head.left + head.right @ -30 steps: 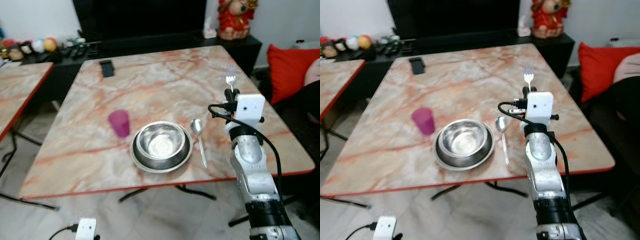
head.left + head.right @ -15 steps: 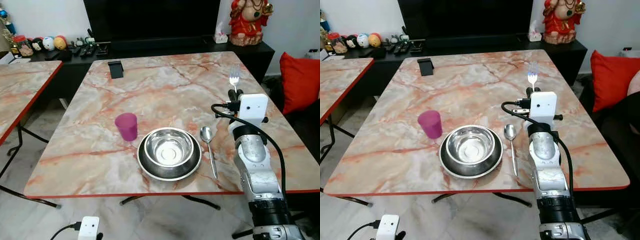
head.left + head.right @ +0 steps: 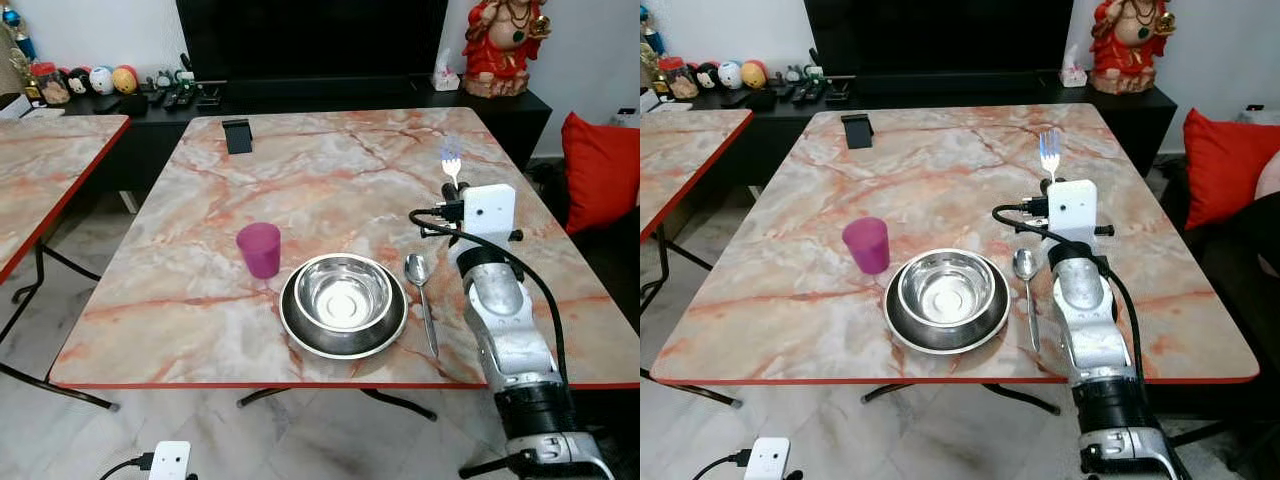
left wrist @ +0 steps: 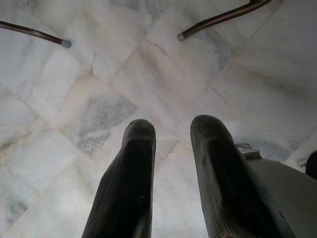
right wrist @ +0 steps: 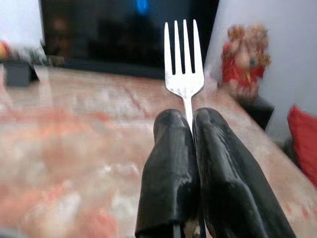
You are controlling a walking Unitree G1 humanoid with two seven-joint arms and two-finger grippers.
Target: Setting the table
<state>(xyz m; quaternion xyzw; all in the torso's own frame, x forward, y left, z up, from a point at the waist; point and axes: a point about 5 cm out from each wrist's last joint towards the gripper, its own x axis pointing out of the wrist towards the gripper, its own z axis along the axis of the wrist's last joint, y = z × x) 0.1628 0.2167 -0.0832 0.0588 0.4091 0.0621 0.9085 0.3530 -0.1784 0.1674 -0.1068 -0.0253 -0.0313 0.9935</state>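
A pink-veined marble tabletop (image 3: 330,165) with a red rim carries a steel bowl (image 3: 343,303) near its front edge, a purple cup (image 3: 260,249) just beside the bowl toward the left edge, and a spoon (image 3: 420,292) just beside it toward the right edge. A small black stand (image 3: 238,136) sits near the far edge. The right gripper (image 5: 190,124) hovers over the tabletop's right side, pinched closed around an upright fork (image 5: 184,62). The left gripper (image 4: 173,144) hangs above the tiled floor (image 4: 148,64), fingers slightly parted, holding nothing. Beyond the tabletop stands a dark TV cabinet (image 3: 330,90) with a red figurine (image 3: 498,45); a red cushion (image 3: 600,170) lies off to the right.

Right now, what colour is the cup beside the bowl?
Magenta-purple, translucent-looking. The cup shows best in the right eye view, just left of the bowl.
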